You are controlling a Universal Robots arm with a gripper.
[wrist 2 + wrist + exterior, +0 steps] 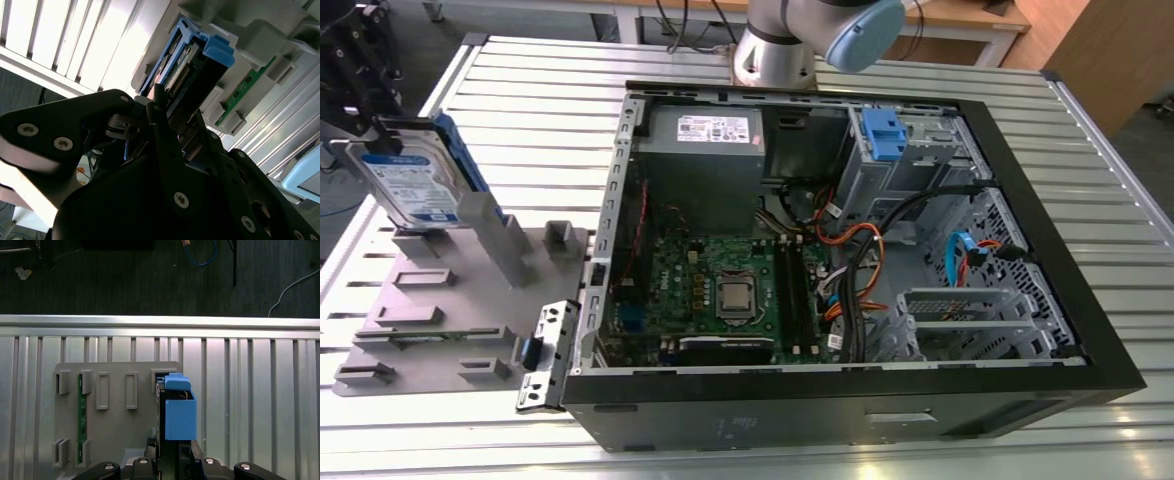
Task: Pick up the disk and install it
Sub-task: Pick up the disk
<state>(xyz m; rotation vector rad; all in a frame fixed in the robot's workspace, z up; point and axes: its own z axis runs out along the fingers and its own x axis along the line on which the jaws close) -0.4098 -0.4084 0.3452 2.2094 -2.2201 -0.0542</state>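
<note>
1. The gripper (173, 449) is closed on the disk (180, 412). It has one finger on each side, and the blue bracket points away from the wrist.
2. In the exterior view the disk (416, 185) stands upright over a slot of the grey holder plate (467, 300), at the exterior view's left. I cannot tell if its lower edge is already free of the slot.
3. I judge the lift should go straight along the slot walls without tilt, because the bracket could catch on them.
4. A green circuit board (79, 415) stands in another slot, apart from the disk. Any sideways motion is safer only when the disk is high.
5. The open computer case (787, 420) lies well apart on the slatted table (534, 70). The disk is not yet installed there.
</note>
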